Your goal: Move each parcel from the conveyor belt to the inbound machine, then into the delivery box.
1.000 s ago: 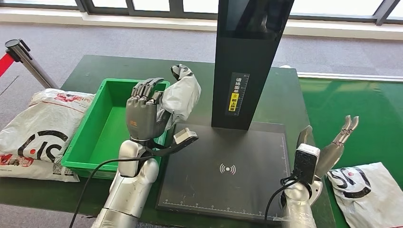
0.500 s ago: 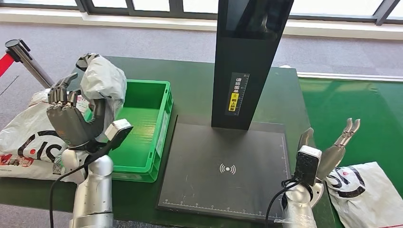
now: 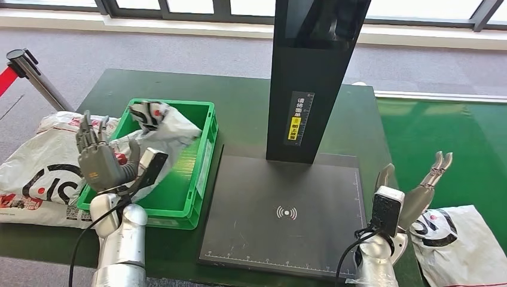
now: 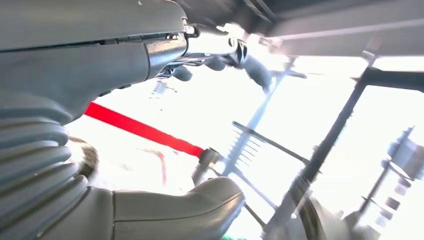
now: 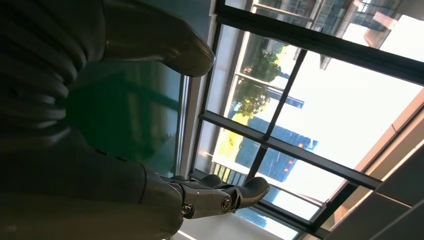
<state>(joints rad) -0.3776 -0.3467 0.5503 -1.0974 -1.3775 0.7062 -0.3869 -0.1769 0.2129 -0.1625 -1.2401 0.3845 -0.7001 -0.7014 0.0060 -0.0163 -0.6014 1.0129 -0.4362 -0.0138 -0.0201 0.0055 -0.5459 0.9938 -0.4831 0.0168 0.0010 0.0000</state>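
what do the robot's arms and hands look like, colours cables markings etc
Both arms are silver, rounded metal segments. The left robot hand is dark grey, with jointed fingers and a small orange mark on its back. The right robot hand is a similar grey. Each wrist carries a white-faced boxy camera module with a black cable looping down the forearm.

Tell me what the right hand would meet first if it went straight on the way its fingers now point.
The right hand is open, its fingers aimed up and forward over the green conveyor belt. Nothing stands in that line; the way looks free, though depth is unclear.
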